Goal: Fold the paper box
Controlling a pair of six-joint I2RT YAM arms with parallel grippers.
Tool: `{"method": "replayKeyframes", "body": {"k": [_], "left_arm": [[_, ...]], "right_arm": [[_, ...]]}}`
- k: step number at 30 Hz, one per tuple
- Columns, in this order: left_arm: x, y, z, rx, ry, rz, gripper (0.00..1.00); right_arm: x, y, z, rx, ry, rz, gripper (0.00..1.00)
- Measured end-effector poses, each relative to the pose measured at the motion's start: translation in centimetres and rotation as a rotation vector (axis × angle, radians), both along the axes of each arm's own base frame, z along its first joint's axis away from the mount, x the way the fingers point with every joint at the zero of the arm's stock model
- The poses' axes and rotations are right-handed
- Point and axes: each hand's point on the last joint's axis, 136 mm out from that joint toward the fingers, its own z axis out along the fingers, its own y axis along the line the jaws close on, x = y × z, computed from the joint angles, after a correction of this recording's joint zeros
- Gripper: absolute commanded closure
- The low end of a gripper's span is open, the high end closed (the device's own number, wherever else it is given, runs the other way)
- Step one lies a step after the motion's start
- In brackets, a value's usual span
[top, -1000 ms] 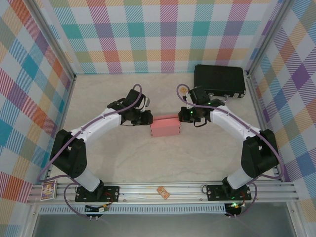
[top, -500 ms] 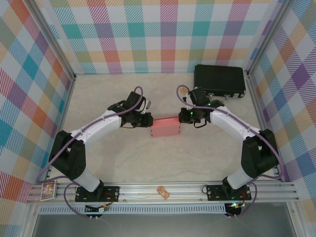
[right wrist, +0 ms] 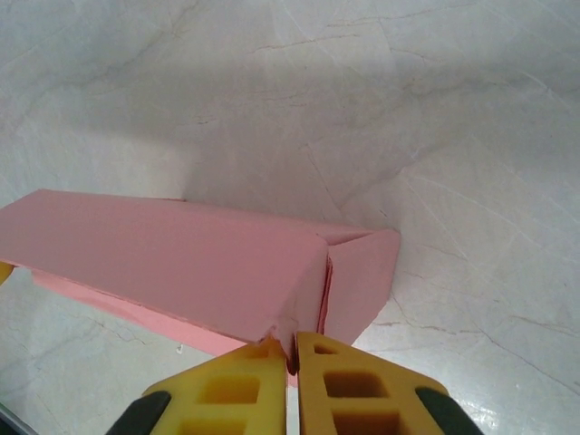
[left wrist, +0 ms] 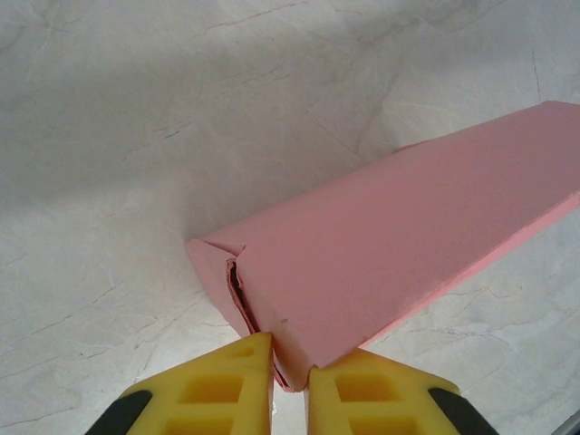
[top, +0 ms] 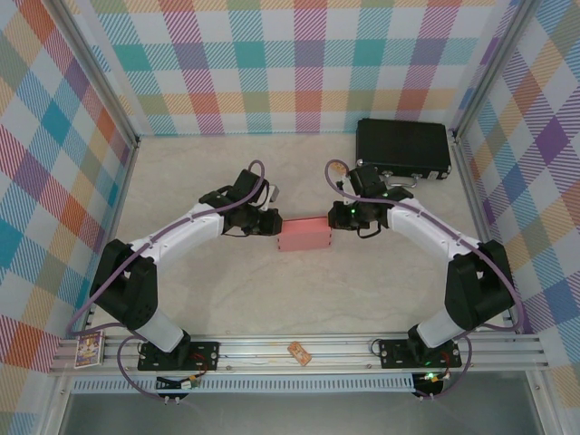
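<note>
Paper box [top: 304, 235] sits at the middle of the desk [top: 227, 299], left fingers [left wrist: 231, 390] and right fingers [right wrist: 353, 390] closed on opposite ends. Best to press both inward evenly, without crushing.

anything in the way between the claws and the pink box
Nothing visible stands between them: the left claw and the right claw each pinch an end of the paper box.

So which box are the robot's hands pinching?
The pink box, pinched by the left end effector and right end effector; the black case sits apart behind.
</note>
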Motion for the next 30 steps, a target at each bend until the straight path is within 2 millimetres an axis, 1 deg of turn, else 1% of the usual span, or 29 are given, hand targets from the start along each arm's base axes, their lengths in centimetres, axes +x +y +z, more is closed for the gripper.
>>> {"method": "replayKeyframes", "body": {"k": [5,8,12,20,21,23,27,30], "left_arm": [[-0.2,-0.1,0.0,0.001,0.001,-0.009,0.76],[-0.2,-0.1,0.0,0.003,0.0,-0.013,0.74],[-0.2,0.0,0.1,0.004,-0.005,-0.019,0.73],[-0.5,0.1,0.8,0.001,-0.016,-0.024,0.68],[-0.5,0.2,0.9,0.001,-0.018,-0.025,0.66],[-0.6,0.2,1.5,-0.006,-0.031,-0.027,0.65],[-0.8,0.2,3.0,-0.028,-0.068,-0.038,0.6],[-0.9,0.2,3.9,-0.041,-0.091,-0.044,0.52]], "right_arm": [[-0.3,-0.3,0.0,-0.008,0.003,-0.003,0.78],[-0.3,-0.4,0.5,-0.007,-0.012,-0.007,0.78],[-0.3,-0.5,1.2,-0.004,-0.034,-0.011,0.78],[-0.2,-0.7,1.2,-0.012,-0.038,-0.016,0.77],[-0.2,-0.7,1.3,-0.011,-0.04,-0.017,0.77],[-0.2,-0.7,1.5,-0.01,-0.045,-0.017,0.77],[-0.3,-0.7,2.1,-0.001,-0.06,-0.017,0.76],[-0.2,-0.7,2.5,0.007,-0.071,-0.017,0.75]]}}
